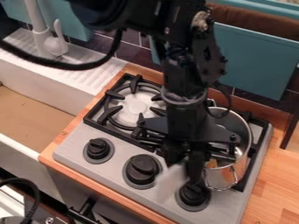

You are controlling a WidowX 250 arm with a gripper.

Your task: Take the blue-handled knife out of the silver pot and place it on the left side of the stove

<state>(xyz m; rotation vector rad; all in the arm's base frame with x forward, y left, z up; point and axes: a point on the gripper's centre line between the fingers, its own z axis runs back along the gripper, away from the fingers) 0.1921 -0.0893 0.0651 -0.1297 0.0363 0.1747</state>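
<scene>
Tool [188, 171] over stove [76, 148], partly hiding metal pot [235, 124]; blurred pale thing [170, 181] at tool's lower end; 3 black knobs [142, 169].

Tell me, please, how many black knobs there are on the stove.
3: the left knob, the middle knob and the right knob, the one nearest the metal pot.

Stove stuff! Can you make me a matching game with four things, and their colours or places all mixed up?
Things
1. Pot
2. Knobs
3. Tap
4. Gripper

Colours and places
A. White, at the picture's upper left
B. Hanging down over the stove
C. Shiny and silver
D. Black, three in a row

Right pairs: 1-C, 2-D, 3-A, 4-B
</scene>
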